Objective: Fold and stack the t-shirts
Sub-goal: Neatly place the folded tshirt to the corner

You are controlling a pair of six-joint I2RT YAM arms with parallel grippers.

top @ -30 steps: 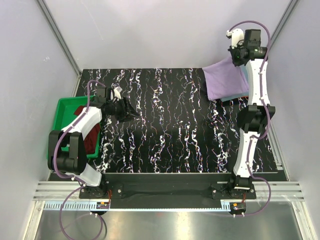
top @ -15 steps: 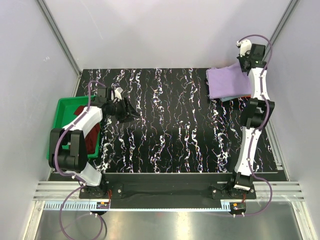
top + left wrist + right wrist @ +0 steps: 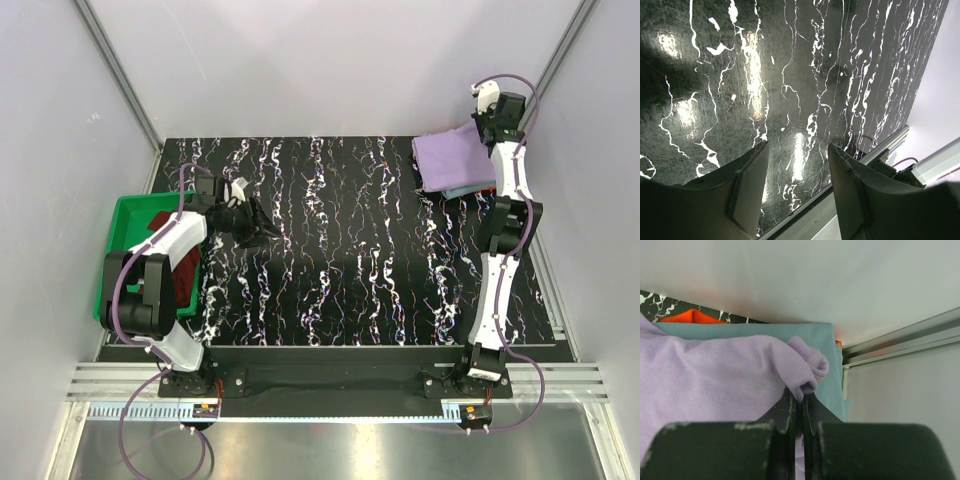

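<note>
Lavender shirt [image 3: 452, 158] in outstretched right pincer [image 3: 800, 399]

I note a black counter [image 3: 340, 250] veined with white, glossy under the lamps in the left wrist view [image 3: 790, 75]. A green tray [image 3: 124, 207] sits at its left edge. Pale walls [image 3: 300, 60] enclose the cell, with metal posts [image 3: 115, 70] in the far corners. An orange item [image 3: 690, 316] shows at the counter's far edge; I cannot tell what it is.

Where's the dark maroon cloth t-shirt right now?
Top view: the dark maroon cloth t-shirt lies in the green plastic tray at the left edge of the table, partly under the left arm.
</note>
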